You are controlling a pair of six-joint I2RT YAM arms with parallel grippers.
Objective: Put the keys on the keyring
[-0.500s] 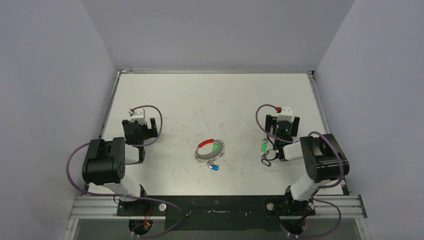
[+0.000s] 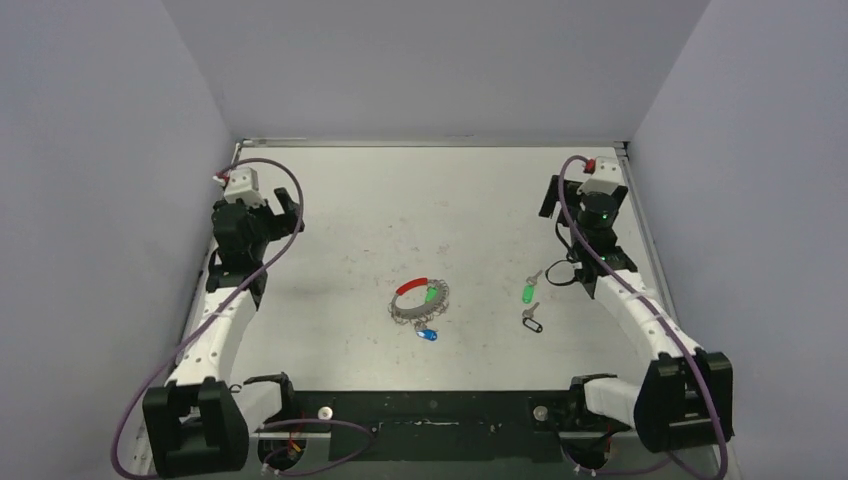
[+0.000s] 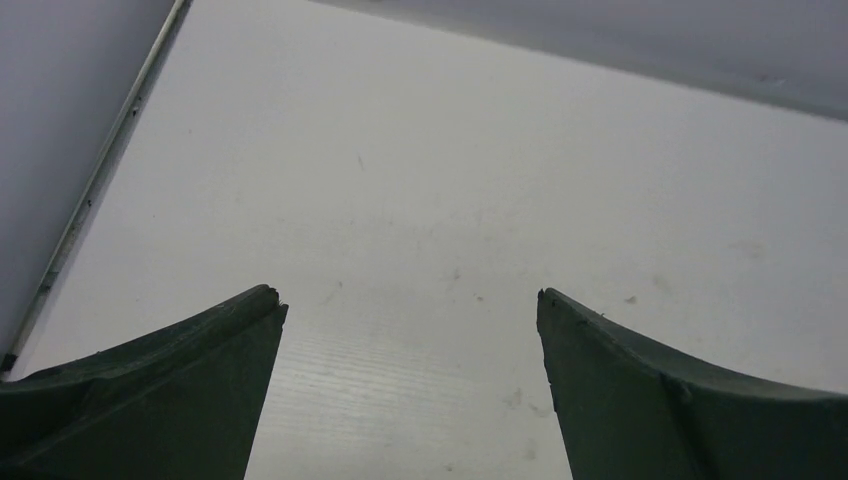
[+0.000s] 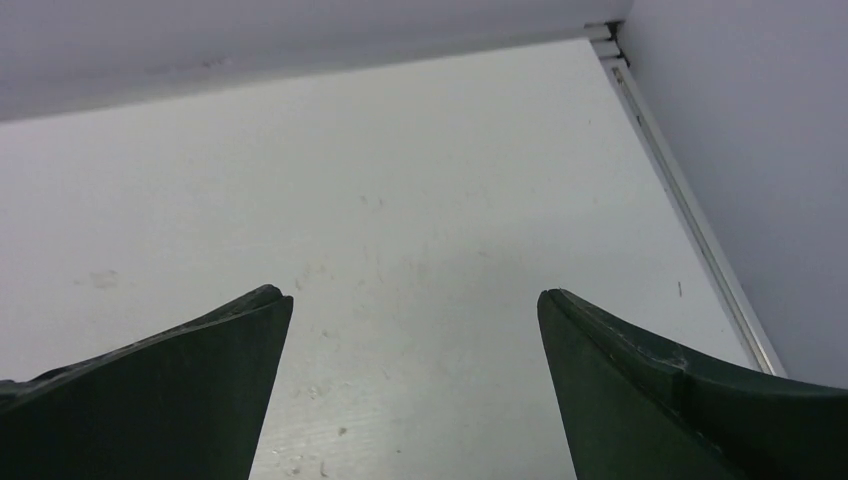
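The keyring [image 2: 420, 301], a silvery coil with a red section, lies at the table's middle. A green-headed bit shows at its right side. One blue-headed key [image 2: 428, 335] lies just in front of it. To the right, a green-headed key [image 2: 527, 294] lies loose on the table. My left gripper [image 2: 254, 208] is at the far left, open and empty, well away from the ring. My right gripper [image 2: 585, 205] is at the far right, also open, beyond the green key. In both wrist views the spread grippers [image 3: 410, 300] [image 4: 415, 295] frame only bare tabletop.
A thin black wire loop with a small key [image 2: 531, 322] lies near the green key, and a second dark loop [image 2: 560, 272] sits beside the right arm. The white table [image 2: 400, 200] ends in metal rails at the left [image 3: 90, 200] and right [image 4: 690, 210], with grey walls all round.
Both arms have unfolded and risen. Each gripper moved almost straight up, staying over its own side of the table. Keys and keyring have not moved.
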